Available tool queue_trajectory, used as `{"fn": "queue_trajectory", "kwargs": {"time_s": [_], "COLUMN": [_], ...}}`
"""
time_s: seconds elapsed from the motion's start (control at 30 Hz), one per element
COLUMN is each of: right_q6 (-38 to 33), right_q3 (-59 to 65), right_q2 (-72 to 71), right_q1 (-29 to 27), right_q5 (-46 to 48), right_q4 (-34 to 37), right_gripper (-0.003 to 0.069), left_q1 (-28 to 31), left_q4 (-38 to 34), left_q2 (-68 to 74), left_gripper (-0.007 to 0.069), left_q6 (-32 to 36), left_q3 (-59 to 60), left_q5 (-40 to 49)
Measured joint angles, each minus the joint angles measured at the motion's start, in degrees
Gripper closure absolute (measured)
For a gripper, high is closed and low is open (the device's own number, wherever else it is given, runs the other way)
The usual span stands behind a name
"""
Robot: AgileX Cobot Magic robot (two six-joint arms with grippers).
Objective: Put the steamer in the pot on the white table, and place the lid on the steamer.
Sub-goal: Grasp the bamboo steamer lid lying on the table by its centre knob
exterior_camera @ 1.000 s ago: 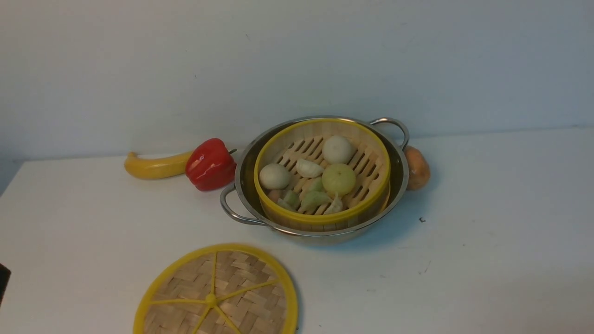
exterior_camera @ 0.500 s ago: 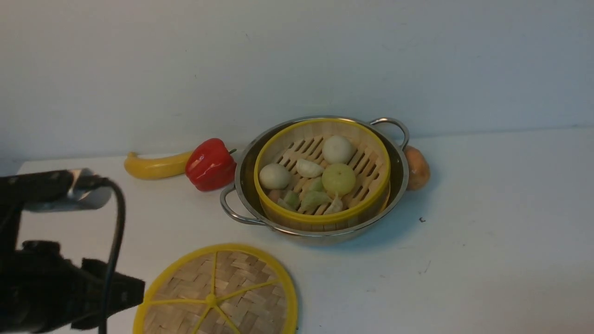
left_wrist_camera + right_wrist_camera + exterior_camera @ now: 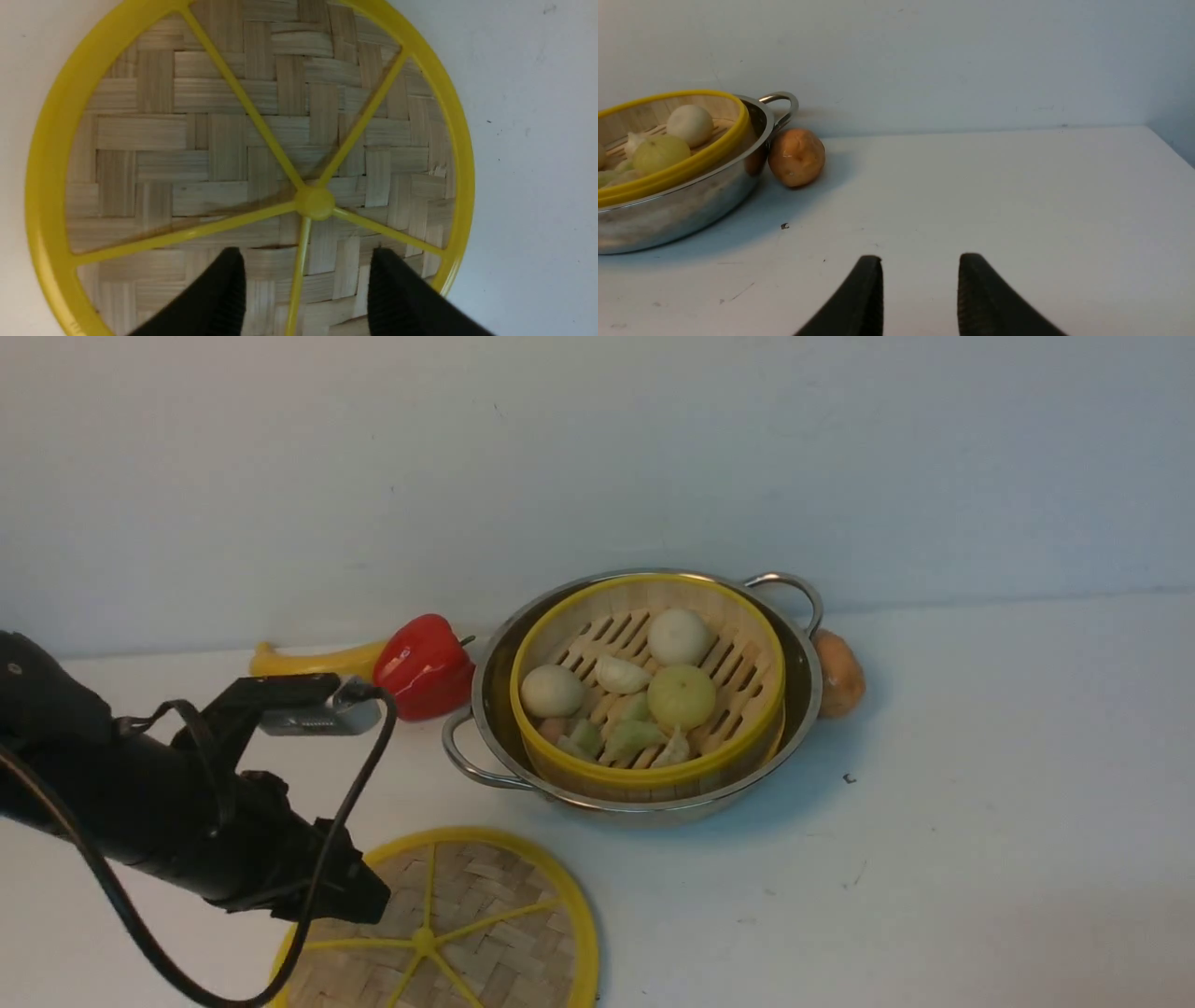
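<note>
Here, steamer [image 3: 649, 775] inside pot [image 3: 653, 807], lid [image 3: 504, 933] on white table [image 3: 896, 859]

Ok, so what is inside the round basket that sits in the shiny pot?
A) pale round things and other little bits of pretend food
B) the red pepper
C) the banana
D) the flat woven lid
A: the steamer in the pot has pale round pieces and smaller green and white ones on its slatted floor.
</note>
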Motion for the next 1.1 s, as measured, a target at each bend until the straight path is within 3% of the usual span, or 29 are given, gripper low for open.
{"fn": "queue_trajectory", "kwargs": {"time_s": [0.13,0.3,0.4,0.5,1.1], "right_q6": [0.0,0.0,0.0,0.0,1.1], "right_q3": [0.0,0.0,0.0,0.0,0.0], "right_q2": [0.0,0.0,0.0,0.0,0.0], "right_q1": [0.0,0.0,0.0,0.0,0.0], "right_q5": [0.0,0.0,0.0,0.0,0.0], "right_q4": [0.0,0.3,0.0,0.3,0.3], "right_gripper": [0.0416,0.0416,0.0416,0.0416,0.0416], "left_q1": [-4.5,-13.4,-14.4,-14.4,-14.4], "left_q4": [1.8,11.6,16.8,18.6,11.8], "left_q2": [1.3,3.1,4.4,5.7,7.4], "left_gripper": [0.0235,0.0255,0.0275,0.0291,0.0293], "left_q6": [0.2,-7.8,-14.5,-16.5,-11.2], "left_q3": [0.0,0.0,0.0,0.0,-0.1], "left_q5": [-1.7,-9.1,-10.8,-12.2,-13.8]}}
